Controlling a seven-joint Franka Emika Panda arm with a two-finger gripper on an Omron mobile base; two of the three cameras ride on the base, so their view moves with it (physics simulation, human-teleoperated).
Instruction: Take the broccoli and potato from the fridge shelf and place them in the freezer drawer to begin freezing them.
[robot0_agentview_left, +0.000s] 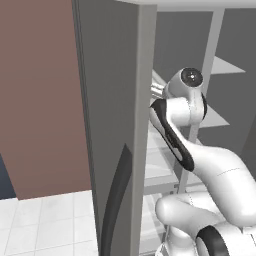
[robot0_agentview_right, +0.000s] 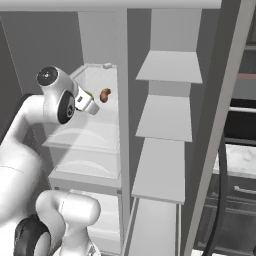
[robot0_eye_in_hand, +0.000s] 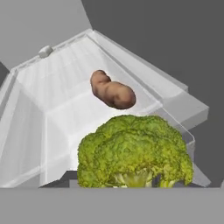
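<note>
The broccoli (robot0_eye_in_hand: 131, 148), a yellow-green head, sits low and close in the hand view, right where my fingertips rise, and it hides them. My gripper (robot0_agentview_right: 91, 99) reaches into the fridge over the ribbed white fridge shelf (robot0_agentview_right: 102, 125) and is shut on the broccoli (robot0_agentview_right: 89, 95). The potato (robot0_eye_in_hand: 113, 91), brown and oval, lies on the fridge shelf (robot0_eye_in_hand: 57, 100) just beyond the broccoli, apart from it. In the right base view the potato (robot0_agentview_right: 105, 95) lies just right of my gripper.
A tiny whitish nub (robot0_eye_in_hand: 45, 51) rests at the shelf's far corner. A grey upright post (robot0_agentview_right: 122, 125) divides the fridge; plain grey shelves (robot0_agentview_right: 167, 117) lie to its right. The open fridge door (robot0_agentview_left: 115, 125) stands close on my left. Clear bins (robot0_agentview_right: 85, 165) sit below.
</note>
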